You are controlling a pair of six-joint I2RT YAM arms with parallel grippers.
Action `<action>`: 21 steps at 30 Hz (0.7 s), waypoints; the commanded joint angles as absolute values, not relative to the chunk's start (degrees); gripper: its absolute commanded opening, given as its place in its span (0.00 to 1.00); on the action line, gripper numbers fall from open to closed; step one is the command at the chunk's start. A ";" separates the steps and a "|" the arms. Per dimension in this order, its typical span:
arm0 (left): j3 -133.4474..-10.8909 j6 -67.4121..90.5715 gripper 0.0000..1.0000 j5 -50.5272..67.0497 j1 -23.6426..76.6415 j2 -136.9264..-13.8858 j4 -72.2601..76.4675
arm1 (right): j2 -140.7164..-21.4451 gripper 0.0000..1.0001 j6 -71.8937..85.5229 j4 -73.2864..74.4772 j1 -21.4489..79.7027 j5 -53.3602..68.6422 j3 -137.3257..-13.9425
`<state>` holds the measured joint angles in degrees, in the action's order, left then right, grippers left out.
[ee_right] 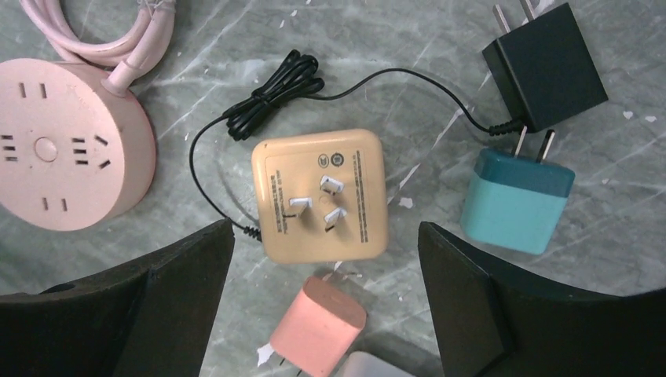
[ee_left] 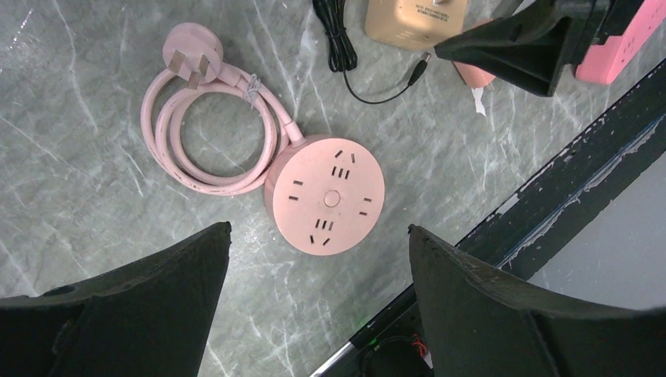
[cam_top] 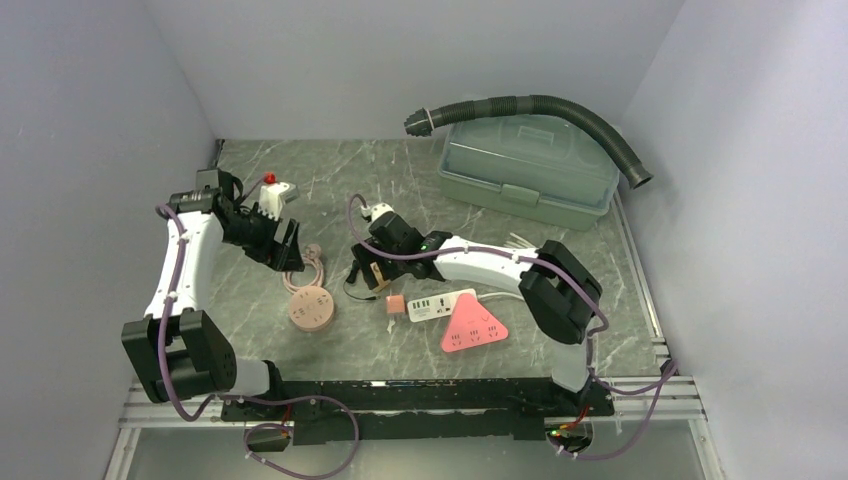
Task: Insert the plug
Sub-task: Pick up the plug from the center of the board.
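- Nearest the arm bases, a pink triangular power strip [cam_top: 473, 328] lies flat on the marble-patterned table [cam_top: 330, 165]. Its tip is against a white power strip [cam_top: 440, 304].
- To their left, a round pink socket hub [cam_top: 311, 310] lies face up. Its pink cord [ee_left: 208, 133] is coiled beside it, and the hub's own plug [ee_left: 188, 55] rests on the table.
- A small pink charger [ee_right: 317, 325] lies just beside the white strip's left end.
- Just beyond, the tan plug adapter [ee_right: 320, 195] lies on its back with three prongs up, in no socket. A thin black cable [ee_right: 275, 86] is bundled beside it.
- The right gripper [ee_right: 326, 236] hangs over the adapter, its fingers spread wide to either side and clear of it, holding nothing.
- A teal charger [ee_right: 517, 200] and a black charger [ee_right: 546, 67] lie close together near the adapter.
- The left gripper [ee_left: 318, 229] hangs above the hub and its cord, fingers wide apart and empty. In its wrist view the hub shows between them.
- At the far right sits a green lidded box [cam_top: 528, 165] with a black corrugated hose [cam_top: 540, 105] draped over it.
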<state>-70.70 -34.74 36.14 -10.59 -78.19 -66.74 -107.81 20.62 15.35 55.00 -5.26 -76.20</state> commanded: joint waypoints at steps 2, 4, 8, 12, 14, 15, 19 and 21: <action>-70.30 -36.18 0.87 35.63 -10.80 -77.11 -67.88 | -109.73 0.87 17.91 9.41 55.37 -7.14 -77.71; -71.05 -35.73 0.86 36.21 -10.76 -77.37 -68.23 | -110.72 0.75 17.85 8.90 55.37 -6.92 -78.15; -72.34 -35.53 0.85 37.47 -10.80 -77.52 -68.70 | -111.02 0.45 17.83 7.53 55.43 -4.83 -77.35; -72.84 -36.07 0.93 40.80 -10.80 -76.50 -68.72 | -110.78 0.35 18.05 8.04 55.45 -3.16 -76.90; -72.90 -37.31 0.99 43.70 -10.77 -75.57 -68.99 | -109.57 0.34 18.46 8.41 55.46 -2.37 -76.96; -73.07 -38.07 1.00 45.41 -10.78 -75.13 -69.11 | -108.74 0.34 18.64 9.34 55.46 -2.28 -77.55; -73.45 -41.40 1.00 51.21 -10.71 -72.95 -69.48 | -104.92 0.33 20.17 15.16 55.05 0.31 -83.03; -73.47 -42.78 1.00 52.07 -10.64 -71.52 -69.18 | -103.01 0.33 22.09 17.85 54.53 4.07 -85.45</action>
